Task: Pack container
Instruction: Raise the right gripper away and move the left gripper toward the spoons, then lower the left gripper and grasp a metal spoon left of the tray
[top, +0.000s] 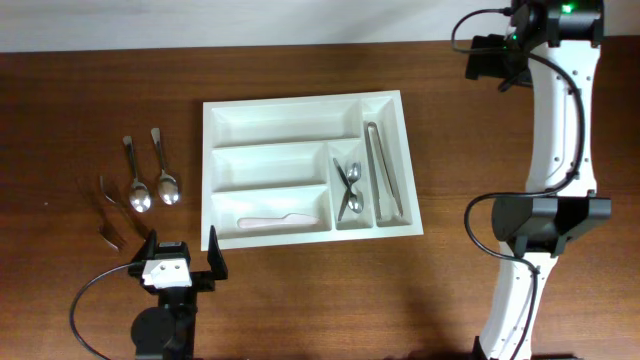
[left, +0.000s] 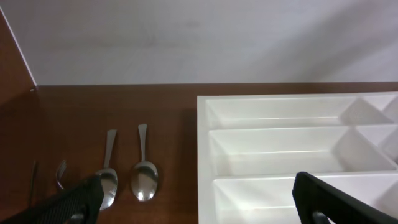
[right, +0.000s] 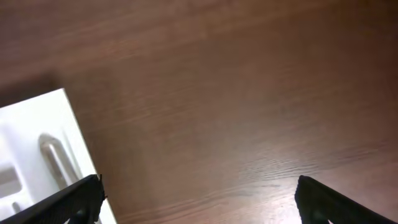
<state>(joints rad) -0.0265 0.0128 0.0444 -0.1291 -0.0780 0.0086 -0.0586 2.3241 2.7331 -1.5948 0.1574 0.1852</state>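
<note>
Parts of the scene are resisting a clear reading. Two thin dark utensils (top: 110, 192) at 9 o'clock on the table (top: 300, 300) are too small to name, and the left wrist view is cutting them off at its bottom edge. The right gripper (right: 196, 194) is hard to pick out overhead, up near 1 o'clock. Its own camera is showing the fingers spread wide over bare wood, holding nothing.

The left gripper (top: 182, 250) is hovering at 7 o'clock, just off the container's near left corner, with its jaws also wide apart and empty. The container (top: 270, 165), a white cutlery tray, is sitting at the table's centre. Its long axis is running 9 to 3 o'clock, turned slightly anticlockwise, with the narrow compartments at the 3 o'clock end.

Metal tongs (top: 385, 170) are lying in the outermost narrow compartment, two small spoons (top: 348, 190) are crossing in the next, and a white knife (top: 272, 221) is resting in the nearest long one. Two loose spoons (top: 139, 198) are lying on the wood at 9 o'clock, handles pointing to 12.
</note>
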